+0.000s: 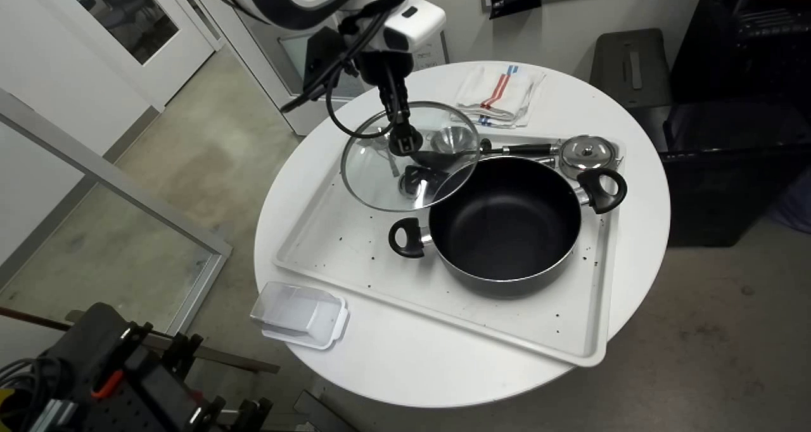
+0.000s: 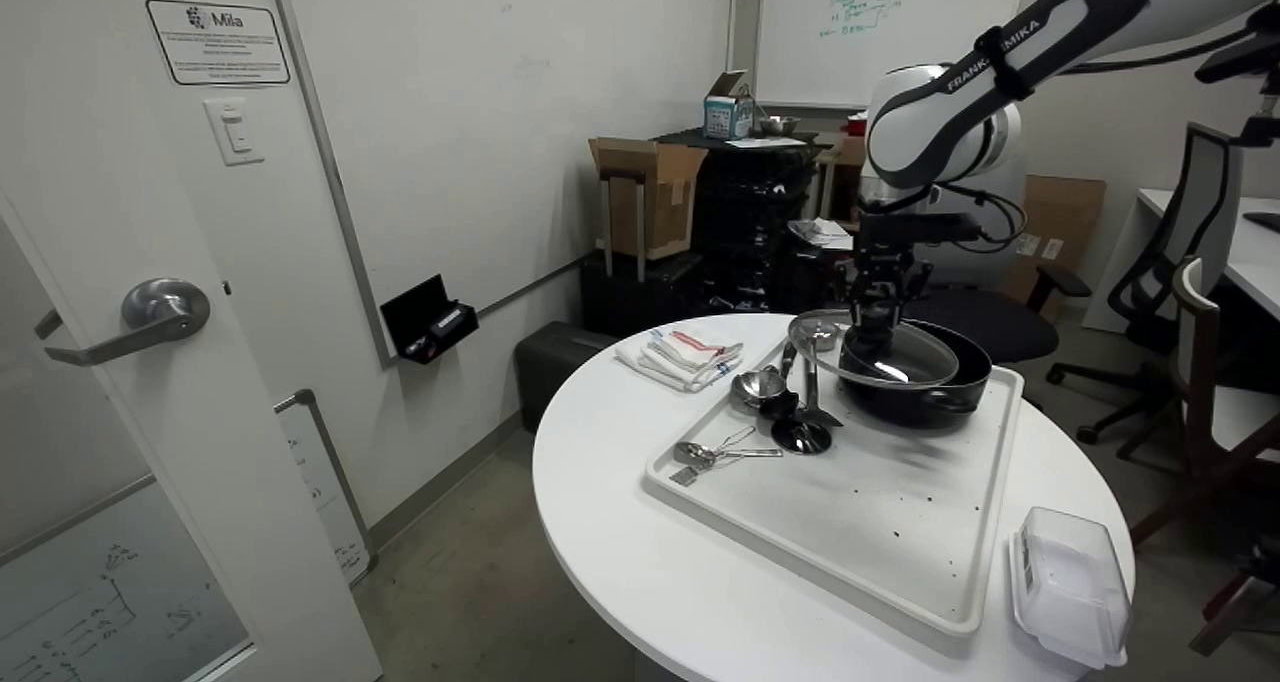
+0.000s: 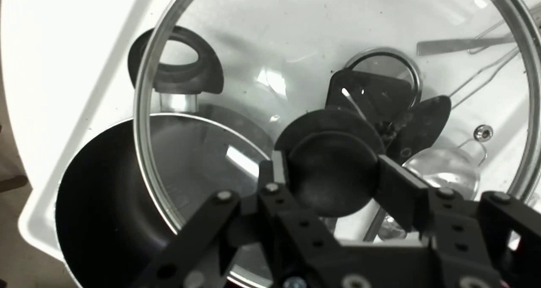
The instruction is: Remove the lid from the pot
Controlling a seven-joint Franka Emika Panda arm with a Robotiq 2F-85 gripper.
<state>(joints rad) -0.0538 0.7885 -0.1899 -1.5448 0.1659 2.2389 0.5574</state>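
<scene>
The lid (image 1: 370, 182) is round clear glass with a thin metal rim. My gripper (image 1: 405, 144) is shut on its dark centre knob (image 3: 334, 182), one finger on each side, in the wrist view. The lid is held off to one side of the pot (image 1: 507, 229), over the tray, and overlaps part of the pot's rim in all views. Whether it touches that rim I cannot tell. The pot is black and wide, with two loop handles, and most of its dark interior shows uncovered. In an exterior view the lid (image 2: 925, 359) looks slightly tilted, in front of the pot (image 2: 930, 407).
The pot stands on a white tray (image 1: 380, 292) on a round white table (image 1: 405, 368). Several utensils, including a metal scoop (image 2: 760, 387) and a black spatula (image 3: 367, 87), lie on the tray under and beside the lid. A folded towel (image 1: 497, 93) and a clear plastic container (image 1: 301, 311) sit beside the tray.
</scene>
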